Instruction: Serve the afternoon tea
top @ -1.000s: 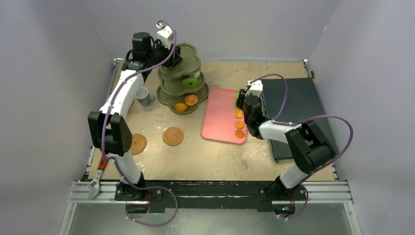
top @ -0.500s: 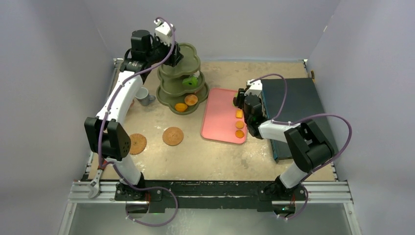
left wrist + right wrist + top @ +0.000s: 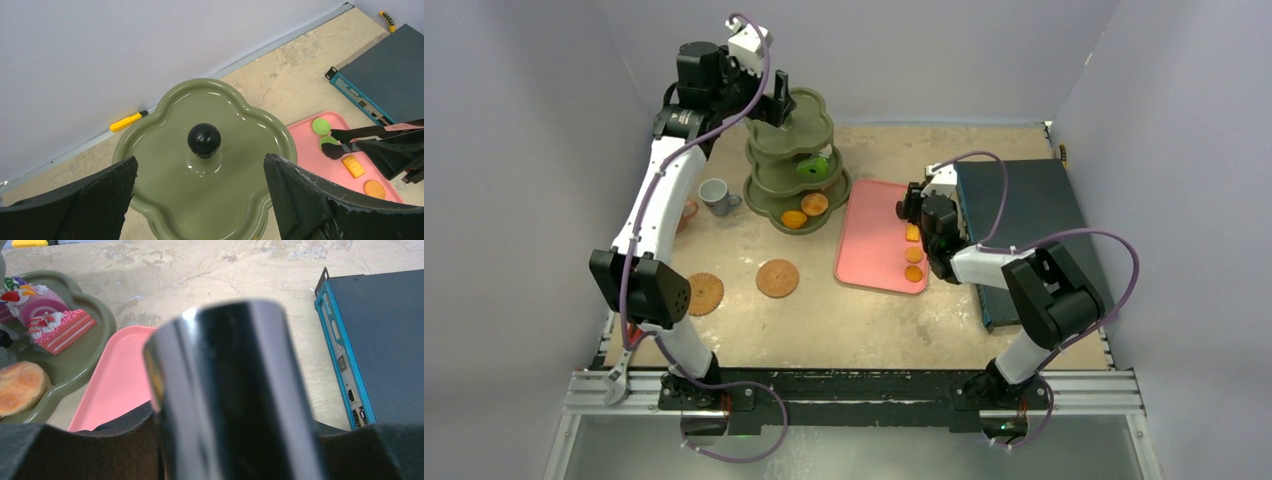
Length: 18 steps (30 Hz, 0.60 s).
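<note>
Over the beige table [image 3: 844, 320], our wide left gripper [image 3: 200, 165] is drawing away from the olive clover-shaped stand [image 3: 160, 125]; right gripper [image 3: 919, 212], three o'clock, is clamping black tongs [image 3: 235, 390].

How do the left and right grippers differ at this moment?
The left gripper is open and empty; the right gripper is shut on the tongs. The left is over the stand's bare top tier; the right is over the tray, with the tongs' tips at a green pastry. Both have black padded fingers.
</note>
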Motion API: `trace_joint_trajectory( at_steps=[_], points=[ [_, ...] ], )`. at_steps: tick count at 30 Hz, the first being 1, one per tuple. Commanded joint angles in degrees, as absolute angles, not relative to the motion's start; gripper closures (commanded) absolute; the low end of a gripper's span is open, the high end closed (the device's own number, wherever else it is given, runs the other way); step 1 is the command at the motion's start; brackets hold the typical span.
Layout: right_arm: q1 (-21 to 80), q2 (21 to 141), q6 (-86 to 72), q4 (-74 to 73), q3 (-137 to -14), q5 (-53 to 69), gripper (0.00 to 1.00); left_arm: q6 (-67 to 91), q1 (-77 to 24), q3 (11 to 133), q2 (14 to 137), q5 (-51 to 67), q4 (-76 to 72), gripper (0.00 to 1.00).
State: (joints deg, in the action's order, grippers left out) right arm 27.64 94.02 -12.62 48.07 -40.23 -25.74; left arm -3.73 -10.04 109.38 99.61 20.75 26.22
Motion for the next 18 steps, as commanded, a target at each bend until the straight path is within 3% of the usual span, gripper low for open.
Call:
trace_joint_trajectory(
  at_steps=[1, 8, 13, 18],
  points=[
    [28.2, 94.3, -13.2, 50.5, -41.7, -24.5, 0.47, -3.8, -8.2, 112.8, 96.5, 19.2, 29.6, 0.02],
    [28.7, 95.9, -12.8, 48.5, -42.9, -26.5, 0.49, -2.3, -3.8, 113.3, 95.6, 21.3, 29.6, 0.01],
    [30.6, 94.9, -10.0, 48.1, -43.8, -28.8, 0.64, -0.9, -0.3, 112.7, 94.9, 22.9, 30.0, 0.01],
    [34.2, 90.4, -6.7, 46.2, -46.8, -30.1, 0.69, -1.6, -0.1, 111.6, 94.0, 21.4, 31.3, 0.01]
  ],
)
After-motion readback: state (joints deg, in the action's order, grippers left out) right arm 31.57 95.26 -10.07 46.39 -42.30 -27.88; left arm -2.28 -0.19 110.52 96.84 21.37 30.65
